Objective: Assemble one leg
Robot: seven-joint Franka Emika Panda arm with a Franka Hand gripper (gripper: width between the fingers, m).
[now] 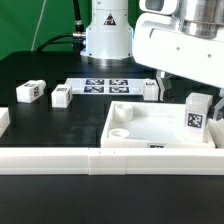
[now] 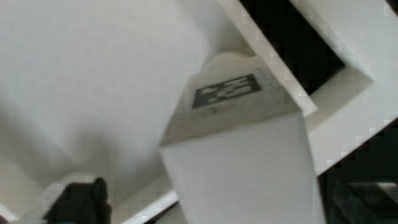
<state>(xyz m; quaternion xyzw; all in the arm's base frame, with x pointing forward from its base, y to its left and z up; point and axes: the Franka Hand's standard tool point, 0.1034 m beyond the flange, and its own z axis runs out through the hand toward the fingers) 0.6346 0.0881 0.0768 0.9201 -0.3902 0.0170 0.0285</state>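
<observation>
Leg [image 1: 197, 112] upright at right of exterior frame, at tray-like part's [image 1: 140, 130] corner, tag facing camera. Fills the wrist frame's centre [image 2: 231, 130]. Pincer state: open. White tray floor beneath.

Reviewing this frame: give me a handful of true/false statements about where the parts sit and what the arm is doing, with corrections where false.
1. A leg stands upright in a corner of the tray-like part. True.
2. The marker board lies inside the tray-like part. False: it lies on the black table, behind the tray.
3. Two small white blocks, one beside the other, rest on the table at the exterior view's left. True.
4. The upright leg's tag is hidden in both views. False: the tag shows in the exterior view and in the wrist view.
</observation>
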